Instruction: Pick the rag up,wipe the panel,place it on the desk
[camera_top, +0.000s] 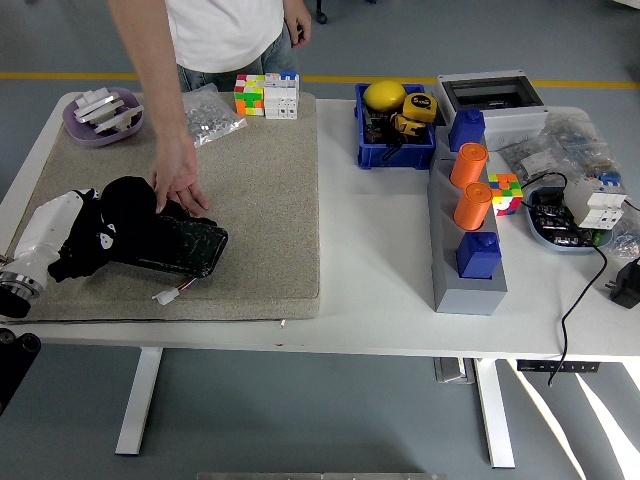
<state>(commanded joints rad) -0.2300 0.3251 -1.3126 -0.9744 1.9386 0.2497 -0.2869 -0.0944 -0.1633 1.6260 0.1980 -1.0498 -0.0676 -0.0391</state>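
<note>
Black rag (125, 205) bunched on left end of dark glossy panel (175, 243), pressed down there, apparently mid-wipe. Left robot hand (95, 240) white, fingers buried in cloth; looks clenched on rag, though fingers vs fabric hard to separate. Hand coming in from lower left, angled up toward panel. Panel lying flat on beige mat (200, 180), long axis slightly tilted, small white connector (165, 295) w/ wire trailing at near edge. Person's hand (178, 180) reaching down from far side, fingertips on panel's far edge, prob. pinning it so wiping doesn't shove it across mat. Mat itself likely there for grip & to protect glass. Right robot hand not visible. Elsewhere on mat: purple dish (102, 115) w/ white parts at far left corner, bag of small metal bits (210, 112), colourful cubes (266, 94) at far edge. Beyond mat, white surface (380, 300) carrying blue bin (394, 135) w/ yellow items, grey holder (468, 250) w/ orange cylinders & blue blocks, grey box (490, 92) behind it, another colour cube (504, 190), tray of electrical bits (575, 215) w/ black cable running to near edge. Grey floor, yellow line at far side, shoes of someone else at top right. Rag not yet set down on surface; that step remaining.
</note>
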